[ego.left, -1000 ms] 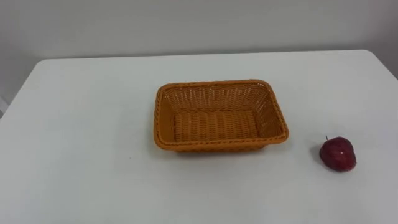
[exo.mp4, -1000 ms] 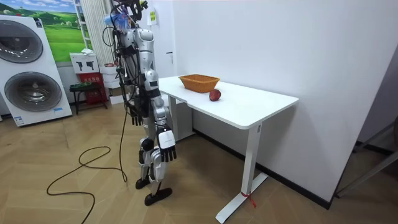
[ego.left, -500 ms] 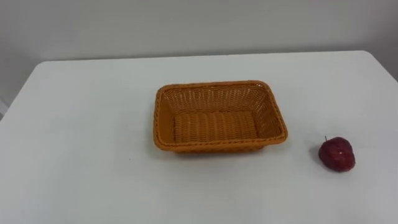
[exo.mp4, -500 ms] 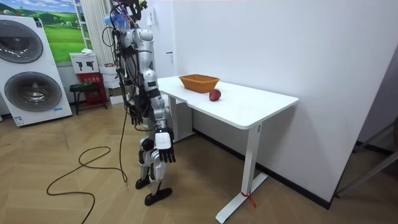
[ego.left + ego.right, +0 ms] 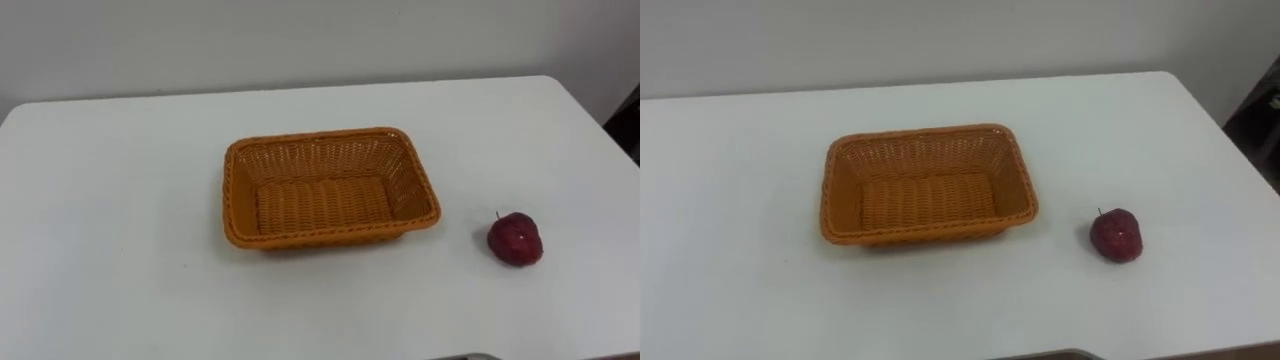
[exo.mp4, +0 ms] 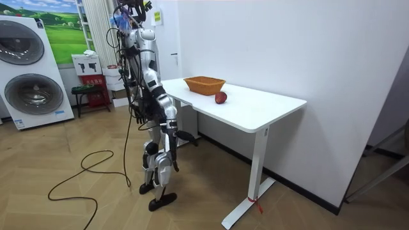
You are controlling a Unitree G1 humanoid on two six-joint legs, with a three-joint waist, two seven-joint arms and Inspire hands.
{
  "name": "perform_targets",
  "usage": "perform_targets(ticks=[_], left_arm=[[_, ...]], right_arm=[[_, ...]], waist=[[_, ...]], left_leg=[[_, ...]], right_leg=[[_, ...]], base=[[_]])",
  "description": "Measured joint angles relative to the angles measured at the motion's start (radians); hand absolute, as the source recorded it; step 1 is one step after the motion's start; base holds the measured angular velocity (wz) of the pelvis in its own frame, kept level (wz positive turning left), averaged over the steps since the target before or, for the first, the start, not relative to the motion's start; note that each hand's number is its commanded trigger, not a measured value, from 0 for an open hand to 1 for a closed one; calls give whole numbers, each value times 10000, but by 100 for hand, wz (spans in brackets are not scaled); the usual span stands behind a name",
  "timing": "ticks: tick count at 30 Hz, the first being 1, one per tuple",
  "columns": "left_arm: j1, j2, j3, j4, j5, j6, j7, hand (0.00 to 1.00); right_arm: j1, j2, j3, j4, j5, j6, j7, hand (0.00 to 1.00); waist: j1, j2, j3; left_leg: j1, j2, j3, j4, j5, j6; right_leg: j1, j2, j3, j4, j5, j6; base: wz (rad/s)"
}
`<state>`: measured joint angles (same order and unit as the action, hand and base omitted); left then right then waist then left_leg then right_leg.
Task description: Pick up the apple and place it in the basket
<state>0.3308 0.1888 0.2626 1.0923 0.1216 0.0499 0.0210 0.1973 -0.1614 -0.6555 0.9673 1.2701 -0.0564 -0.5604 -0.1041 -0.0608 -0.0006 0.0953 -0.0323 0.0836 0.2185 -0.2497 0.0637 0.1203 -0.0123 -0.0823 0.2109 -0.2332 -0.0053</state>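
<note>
Wicker basket (image 5: 330, 233) is placed mid-bench (image 5: 120, 290), red apple (image 5: 515, 239) toward the right edge. Right hand (image 6: 172, 158) is held below the bench edge; it is fully open.

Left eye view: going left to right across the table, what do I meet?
Basket → apple. Both sit apart on the white table, and nothing lies in the basket.

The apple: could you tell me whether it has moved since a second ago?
No; in the room view the apple stays just beside the wicker basket.
</note>
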Motion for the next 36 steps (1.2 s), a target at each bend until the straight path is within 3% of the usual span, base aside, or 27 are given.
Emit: perform_targets(ticks=[5,8,10,16,21,22,26,36], left_arm=[[11,14,123,-40,-5,-186,158,0],[16,22,78,-38,-6,-363,177,0],[9,25,48,-37,67,-419,203,0],[-97,47,-384,-42,279,-530,226,0],[-143,43,-758,-31,468,-567,302,0],[-143,42,-864,-38,465,-592,337,0],[-141,42,-979,84,428,-591,412,0],[-374,49,-1710,196,325,-541,93,0]], right_arm=[[-61,-173,-380,-1700,-394,-672,-1732,0],[-71,-410,-332,-3119,-1519,-1064,-2839,0],[-79,-472,-18,-4303,-3409,-1431,-3629,0],[-145,-770,993,-6492,-7482,-1725,-4971,0],[-145,-764,2047,-7586,-10205,-1768,-5013,0],[-131,-764,2303,-7657,-10847,-1796,-4946,0],[-78,-757,3400,-7913,-12241,-1835,-4607,0],[104,-759,5358,-7981,-12456,-1831,-3169,0]], waist=[[-29,-31,-17],[-7,9,-12],[30,59,9],[294,113,-16],[598,185,-62],[739,137,-26],[966,138,-20],[1156,196,0]], left_leg=[[-167,9,-29,-13,-1,4],[-330,-3,-28,63,3,4],[-336,-3,-28,50,5,2],[-743,-13,-8,176,15,-7],[-640,2,-32,143,26,-25],[-592,9,-30,79,35,-39],[-450,18,-94,-47,52,-67],[-421,15,-143,-47,53,-71]], right_leg=[[-241,-2,-29,131,-1,0],[-341,1,-20,158,11,-10],[-366,14,4,146,12,-12],[-734,37,9,147,41,-27],[-673,65,-31,70,66,-41],[-681,70,-24,60,66,-41],[-496,88,-68,-117,75,-57],[-325,82,-159,-389,120,-101]], base=[[-1],[0],[0],[-2],[2],[0],[2],[2]])
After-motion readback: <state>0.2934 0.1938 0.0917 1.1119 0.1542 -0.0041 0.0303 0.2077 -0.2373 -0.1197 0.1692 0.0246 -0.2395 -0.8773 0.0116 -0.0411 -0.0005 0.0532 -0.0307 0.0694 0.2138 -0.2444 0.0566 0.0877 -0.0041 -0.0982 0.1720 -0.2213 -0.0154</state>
